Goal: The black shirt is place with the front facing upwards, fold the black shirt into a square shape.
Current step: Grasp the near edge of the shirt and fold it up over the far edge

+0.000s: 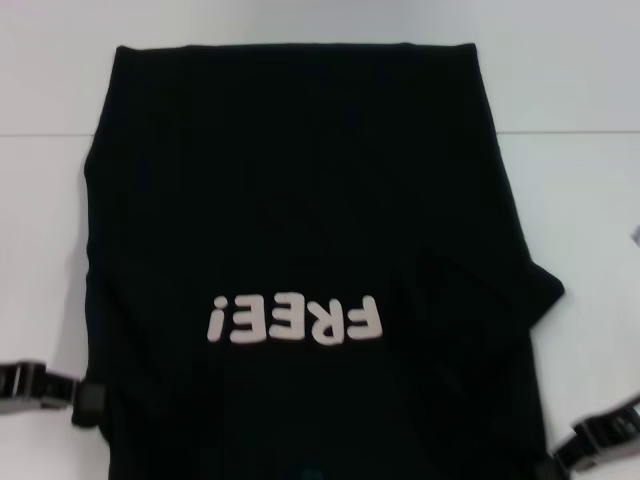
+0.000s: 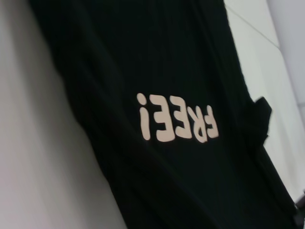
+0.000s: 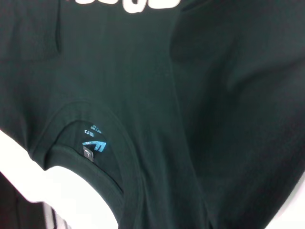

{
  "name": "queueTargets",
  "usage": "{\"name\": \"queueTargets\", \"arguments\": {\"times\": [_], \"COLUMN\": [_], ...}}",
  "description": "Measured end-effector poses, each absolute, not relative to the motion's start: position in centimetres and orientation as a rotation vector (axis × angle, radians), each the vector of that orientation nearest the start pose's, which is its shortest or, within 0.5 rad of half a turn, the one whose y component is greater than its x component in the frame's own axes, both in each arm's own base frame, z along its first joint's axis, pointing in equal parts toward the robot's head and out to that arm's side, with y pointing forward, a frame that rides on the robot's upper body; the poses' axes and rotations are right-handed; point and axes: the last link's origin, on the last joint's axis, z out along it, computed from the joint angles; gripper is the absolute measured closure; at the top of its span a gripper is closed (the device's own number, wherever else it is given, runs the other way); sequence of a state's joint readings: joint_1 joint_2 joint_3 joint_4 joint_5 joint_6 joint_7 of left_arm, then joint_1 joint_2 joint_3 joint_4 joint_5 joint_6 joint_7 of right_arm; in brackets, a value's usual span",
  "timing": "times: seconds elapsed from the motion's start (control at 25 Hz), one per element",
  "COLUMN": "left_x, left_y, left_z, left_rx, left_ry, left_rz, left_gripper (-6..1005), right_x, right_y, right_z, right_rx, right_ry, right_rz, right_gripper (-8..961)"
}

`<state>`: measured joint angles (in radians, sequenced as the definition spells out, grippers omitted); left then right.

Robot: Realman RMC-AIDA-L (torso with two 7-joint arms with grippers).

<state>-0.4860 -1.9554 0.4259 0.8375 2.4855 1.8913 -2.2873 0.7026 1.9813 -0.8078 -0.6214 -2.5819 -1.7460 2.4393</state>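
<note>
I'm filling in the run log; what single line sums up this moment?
black shirt flat, front up, sleeves tucked in | lettering near robot | left claw at near-left edge | right claw at near-right edge

A bare lab-like test bench: a plain white table with no furnishings visible.

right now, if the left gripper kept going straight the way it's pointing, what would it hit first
Probably the black shirt. The left gripper sits at the shirt's near left edge, pointing inward toward it, and may already touch the cloth, though depth is unclear. The right gripper sits at the opposite edge.
</note>
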Motion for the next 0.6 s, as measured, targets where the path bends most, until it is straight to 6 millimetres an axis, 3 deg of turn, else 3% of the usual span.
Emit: {"name": "queueTargets", "arguments": {"times": [0.16,0.28,0.4,0.6], "left_x": [-32.4,-32.2,-31.3,-28.8], "left_y": [26.5,26.4,27.4,30.1], "left_z": [8.1,7.8,7.6,8.9], "left_rx": [-2.424,-2.465,-2.502,-2.492], "left_ry": [-1.967,-1.959,-1.936,-1.876], "left_rz": [-0.335,-0.331,-0.384,-0.640], "left_gripper": [972,972,972,972], "right_x": [29.5,29.9,29.5,27.9], "right_y": [30.1,30.0,30.8,32.9], "right_z": [1.6,2.1,2.7,4.4], "right_rx": [-2.524,-2.528,-2.543,-2.541], "right_ry": [2.033,2.029,1.996,1.920], "right_rz": [-0.294,-0.233,-0.088,0.245], "right_gripper": [883,883,883,882]}}
